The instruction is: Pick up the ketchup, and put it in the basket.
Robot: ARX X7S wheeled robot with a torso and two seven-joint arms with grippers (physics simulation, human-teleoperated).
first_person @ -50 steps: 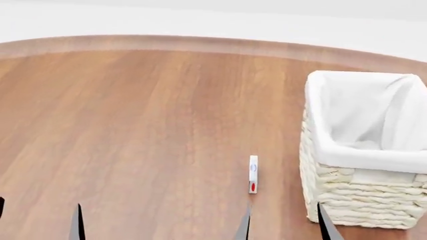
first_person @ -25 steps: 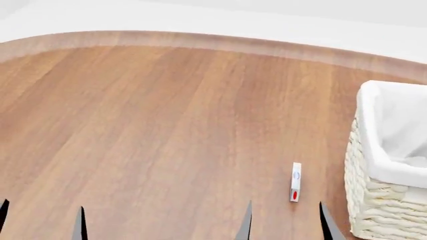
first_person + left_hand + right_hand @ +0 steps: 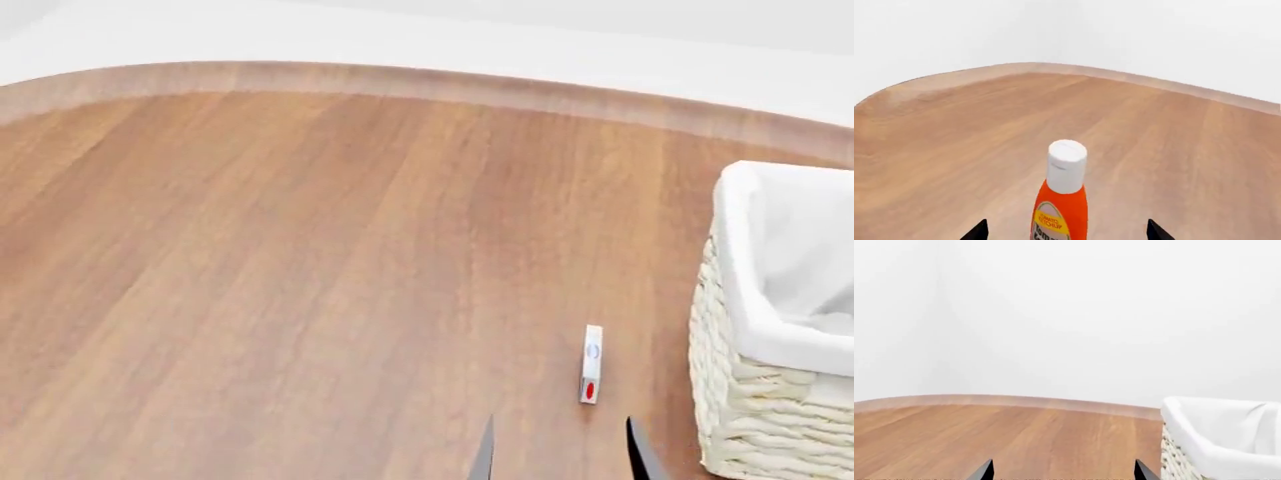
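Observation:
The ketchup (image 3: 1062, 200), an orange-red bottle with a white cap and a yellow-white label, stands upright on the wooden table in the left wrist view. My left gripper (image 3: 1066, 231) is open, with one dark fingertip showing on each side of the bottle and well apart from it. The ketchup and the left gripper are out of the head view. The basket (image 3: 781, 350), cream wicker with a white liner, stands at the right edge of the head view and shows in the right wrist view (image 3: 1201, 450). My right gripper (image 3: 558, 455) is open and empty just left of the basket; its fingertips (image 3: 984, 471) also show in the right wrist view.
A small flat white box with a red mark (image 3: 590, 364) lies on the wooden table (image 3: 294, 260) just beyond my right gripper, left of the basket. The table's curved far edge (image 3: 400, 80) meets a white wall.
The head view first swung left, shifting the basket and the box to the right. Since then my left fingertips have dropped out of the head view and the right fingertips sit a little lower.

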